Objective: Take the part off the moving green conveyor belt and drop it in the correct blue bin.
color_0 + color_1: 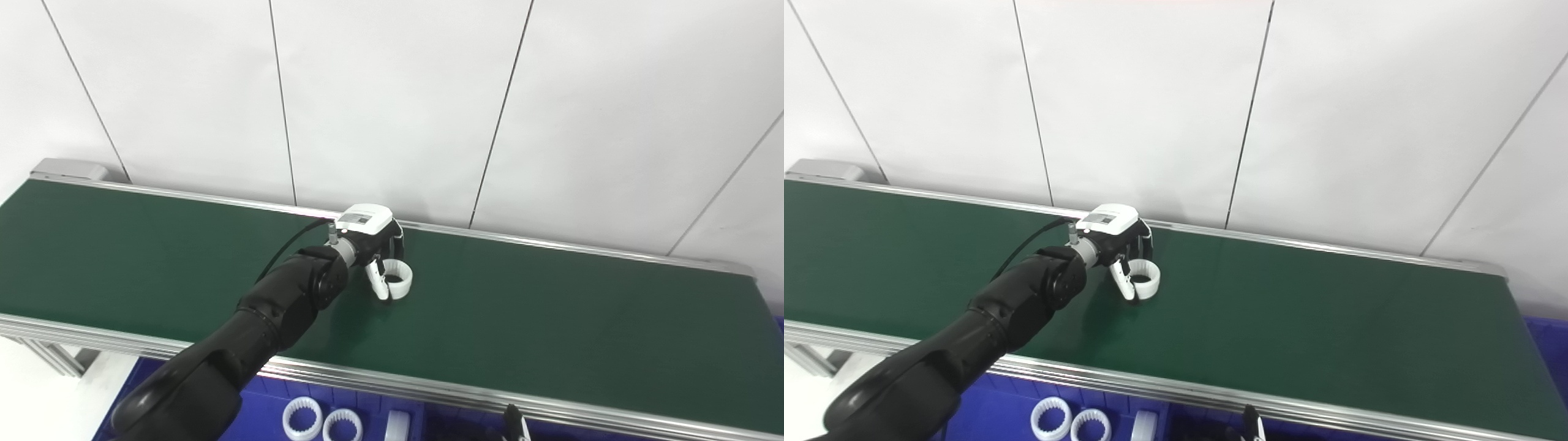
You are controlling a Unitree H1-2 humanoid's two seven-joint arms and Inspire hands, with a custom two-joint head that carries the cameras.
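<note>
A white ring-shaped part (399, 278) lies on the green conveyor belt (551, 318) near its middle; it also shows in the right eye view (1145, 279). My left hand (373, 245) reaches over the belt from the lower left. Its thumb (378, 282) presses the ring's near-left side and its fingers (397, 244) curl round the far side, so it is closed on the ring, which still rests on the belt. Only a dark fingertip of my right hand (516, 424) shows at the bottom edge, below the belt's near rail.
Blue bins (263, 404) stand below the belt's near rail; one holds toothed white rings (302, 418) and another white part (397, 427). Another blue bin edge (1546, 343) shows at the far right. A white panelled wall runs close behind the belt.
</note>
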